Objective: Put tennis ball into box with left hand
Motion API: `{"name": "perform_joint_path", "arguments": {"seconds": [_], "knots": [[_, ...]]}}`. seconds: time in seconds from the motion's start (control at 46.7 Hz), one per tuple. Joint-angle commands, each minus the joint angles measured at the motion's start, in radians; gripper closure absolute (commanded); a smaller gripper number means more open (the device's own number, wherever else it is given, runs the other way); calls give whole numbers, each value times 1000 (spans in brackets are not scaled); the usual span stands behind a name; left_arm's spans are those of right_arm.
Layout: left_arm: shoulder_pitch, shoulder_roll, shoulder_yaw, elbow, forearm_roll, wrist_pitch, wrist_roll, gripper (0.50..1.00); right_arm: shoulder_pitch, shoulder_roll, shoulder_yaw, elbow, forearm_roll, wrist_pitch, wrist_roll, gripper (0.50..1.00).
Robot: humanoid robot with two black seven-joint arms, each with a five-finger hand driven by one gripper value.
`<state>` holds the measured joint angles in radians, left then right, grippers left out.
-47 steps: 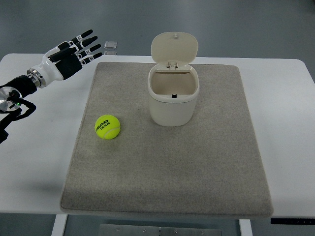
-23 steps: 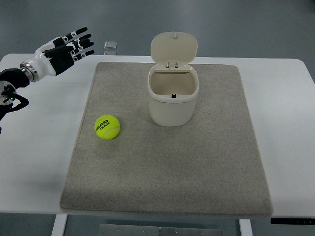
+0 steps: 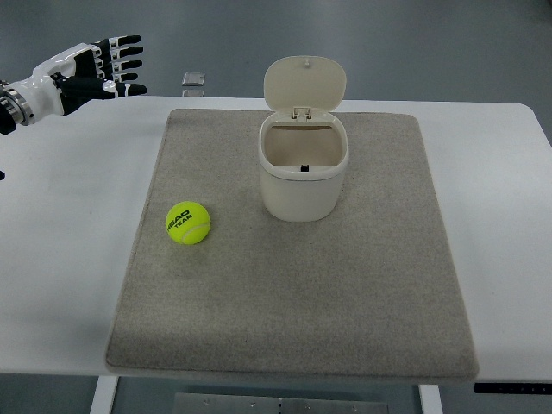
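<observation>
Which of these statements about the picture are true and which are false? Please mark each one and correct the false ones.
1. The tennis ball lies on the grey mat. True.
2. The box has its lid closed. False: the lid stands open and the inside looks empty.
3. The left hand holds the ball. False: it is at the upper left corner, fingers spread, holding nothing, far from the ball.
4. The ball is to the left of the box in the picture. True.
5. The right hand rests on the mat. False: no right hand is in view.
</observation>
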<state>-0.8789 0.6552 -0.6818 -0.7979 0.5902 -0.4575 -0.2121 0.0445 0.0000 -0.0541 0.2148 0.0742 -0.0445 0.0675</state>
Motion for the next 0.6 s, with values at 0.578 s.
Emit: {"name": "perform_joint_path", "arguments": {"seconds": [0.578], "knots": [[87,192,1,-290,407,-1,-79,508,0,0,0,0,1,0,1,597]]}}
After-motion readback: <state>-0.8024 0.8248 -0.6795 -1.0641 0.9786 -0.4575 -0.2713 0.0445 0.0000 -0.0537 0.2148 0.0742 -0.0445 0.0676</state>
